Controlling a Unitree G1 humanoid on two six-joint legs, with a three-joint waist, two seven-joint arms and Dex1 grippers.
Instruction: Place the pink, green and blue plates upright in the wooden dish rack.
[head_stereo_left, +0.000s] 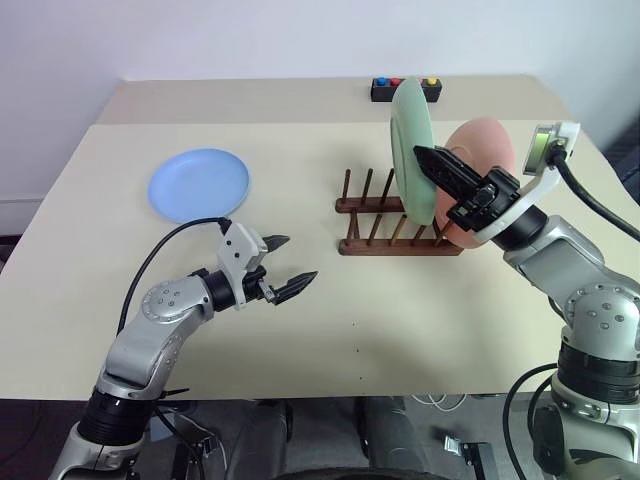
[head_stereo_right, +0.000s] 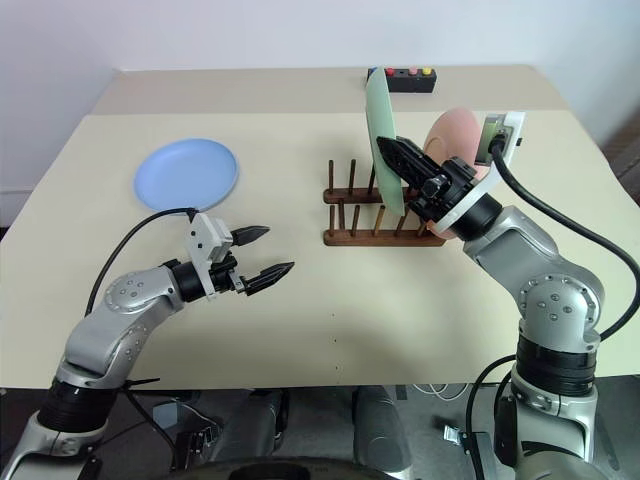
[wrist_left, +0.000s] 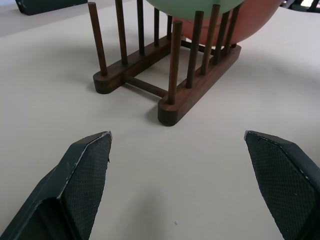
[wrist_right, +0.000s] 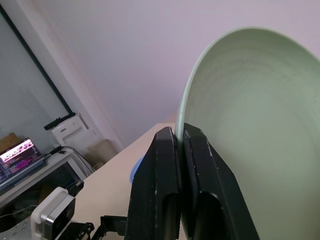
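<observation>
Green plate (head_stereo_left: 411, 150), pinched at its rim by right gripper (head_stereo_left: 428, 158), upright above wooden dish rack (head_stereo_left: 395, 215), pink plate (head_stereo_left: 482, 150) slotted just behind. Probably light, stiff, slick plastic; best gripped at the edge. Left gripper (head_stereo_left: 287, 265) spread empty, blue plate (head_stereo_left: 199, 184) flat, well apart.

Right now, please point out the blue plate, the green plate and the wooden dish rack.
blue plate (head_stereo_left: 199, 184): left eye view, centre of its face.
green plate (head_stereo_left: 410, 150): left eye view, upright face.
wooden dish rack (wrist_left: 220, 62): left wrist view, near base rail.
</observation>
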